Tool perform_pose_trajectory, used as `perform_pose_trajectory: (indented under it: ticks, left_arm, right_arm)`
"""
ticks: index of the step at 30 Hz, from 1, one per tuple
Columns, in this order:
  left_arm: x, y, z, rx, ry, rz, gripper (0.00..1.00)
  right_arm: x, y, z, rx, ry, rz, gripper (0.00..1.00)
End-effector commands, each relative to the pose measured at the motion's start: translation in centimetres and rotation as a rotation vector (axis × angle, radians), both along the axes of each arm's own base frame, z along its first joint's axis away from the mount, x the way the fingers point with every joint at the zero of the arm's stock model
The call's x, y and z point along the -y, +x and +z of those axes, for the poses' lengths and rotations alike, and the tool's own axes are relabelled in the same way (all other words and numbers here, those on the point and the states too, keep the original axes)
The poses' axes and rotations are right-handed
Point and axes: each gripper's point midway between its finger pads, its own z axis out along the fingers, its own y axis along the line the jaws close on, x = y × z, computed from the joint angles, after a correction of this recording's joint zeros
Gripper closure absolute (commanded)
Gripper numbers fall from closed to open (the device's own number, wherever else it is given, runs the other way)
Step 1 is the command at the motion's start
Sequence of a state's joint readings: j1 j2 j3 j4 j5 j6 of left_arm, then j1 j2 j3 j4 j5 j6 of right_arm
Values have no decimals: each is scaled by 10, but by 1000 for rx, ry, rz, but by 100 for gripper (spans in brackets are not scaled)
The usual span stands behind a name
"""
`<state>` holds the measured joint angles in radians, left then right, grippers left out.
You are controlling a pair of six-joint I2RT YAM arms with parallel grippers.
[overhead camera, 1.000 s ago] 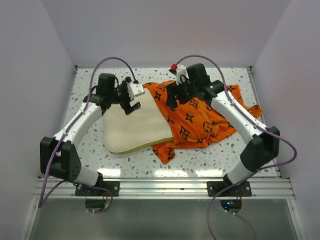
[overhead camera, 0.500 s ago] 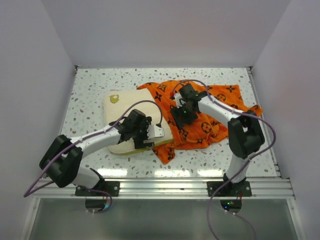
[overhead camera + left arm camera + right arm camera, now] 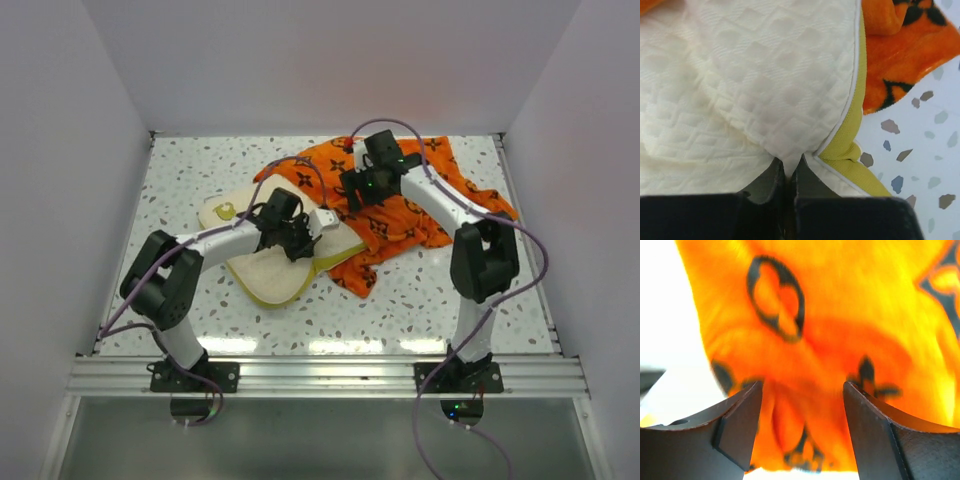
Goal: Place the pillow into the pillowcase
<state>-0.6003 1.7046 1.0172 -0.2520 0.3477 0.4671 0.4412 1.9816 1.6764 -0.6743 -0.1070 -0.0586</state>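
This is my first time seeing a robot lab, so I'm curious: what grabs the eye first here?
The bright orange pillowcase stands out first, crumpled at the far right of the table with the open right gripper over it. Against its left side lies the cream pillow, its edge pinched by the shut left gripper.

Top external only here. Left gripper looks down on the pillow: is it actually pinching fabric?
Observer: Yes. The left wrist view shows the left gripper shut on a fold of the pillow, right beside its yellow edge band.
Operator: Right gripper?
Observer: In the right wrist view the right gripper has its jaws apart, with pillowcase fabric bunched below them. It isn't held.
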Motion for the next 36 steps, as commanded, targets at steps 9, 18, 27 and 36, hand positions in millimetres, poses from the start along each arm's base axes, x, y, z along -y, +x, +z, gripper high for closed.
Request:
perform_pose_trajectory:
  ticks: [9,18,27,36]
  left_arm:
    - [43,32,72,-267,-454,105,100]
    - [55,36,91,-349,-546,116,100]
    - [53,47,103,-436,-677,148,100]
    - [56,83,169,-409,-929,214,100]
  right_arm:
    - [28,-118,21,-119,240,-91,33]
    - [25,-103,-64,-222,231,-247,28]
    - [30,-55,-70,-74,242,-367,88]
    - [-83,-158,44,-42,419,326,100]
